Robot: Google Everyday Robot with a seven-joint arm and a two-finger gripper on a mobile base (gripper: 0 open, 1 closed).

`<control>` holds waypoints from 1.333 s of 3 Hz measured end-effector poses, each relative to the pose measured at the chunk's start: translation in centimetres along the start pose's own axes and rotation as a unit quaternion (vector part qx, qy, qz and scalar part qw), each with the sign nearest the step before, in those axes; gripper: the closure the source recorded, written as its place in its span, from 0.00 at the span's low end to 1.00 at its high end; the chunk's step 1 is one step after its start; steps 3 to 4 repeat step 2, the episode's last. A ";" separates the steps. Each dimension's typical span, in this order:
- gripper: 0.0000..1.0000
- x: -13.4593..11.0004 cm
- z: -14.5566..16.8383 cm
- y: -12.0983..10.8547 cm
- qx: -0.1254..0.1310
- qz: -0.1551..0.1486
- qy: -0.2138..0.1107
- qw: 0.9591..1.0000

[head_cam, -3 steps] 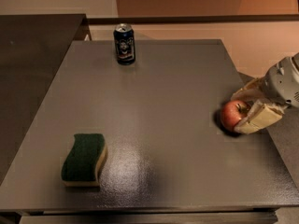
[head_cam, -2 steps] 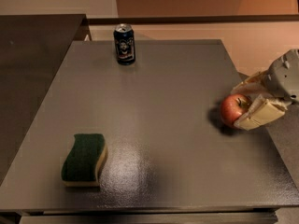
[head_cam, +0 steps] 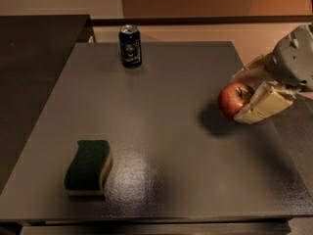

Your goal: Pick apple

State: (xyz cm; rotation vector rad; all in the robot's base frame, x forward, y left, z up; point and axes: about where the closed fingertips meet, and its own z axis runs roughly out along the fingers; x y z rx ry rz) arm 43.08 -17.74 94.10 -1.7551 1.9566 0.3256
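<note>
Clearly, the jaws clasp the apple (head_cam: pixel 234 100) above the table (head_cam: pixel 146 102) at right.

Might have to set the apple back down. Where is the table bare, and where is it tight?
Bare: the wide middle of the table, between the can at the back, the sponge front-left and the apple. Also the front-right stretch beside the sponge. Crowded only at the right edge, where the gripper holds the apple.
</note>
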 end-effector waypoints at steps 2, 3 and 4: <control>1.00 -3.3 -2.1 -0.8 0.006 -0.006 0.003 1.000; 1.00 -3.3 -2.1 -0.8 0.006 -0.006 0.003 1.000; 1.00 -3.3 -2.1 -0.8 0.006 -0.006 0.003 1.000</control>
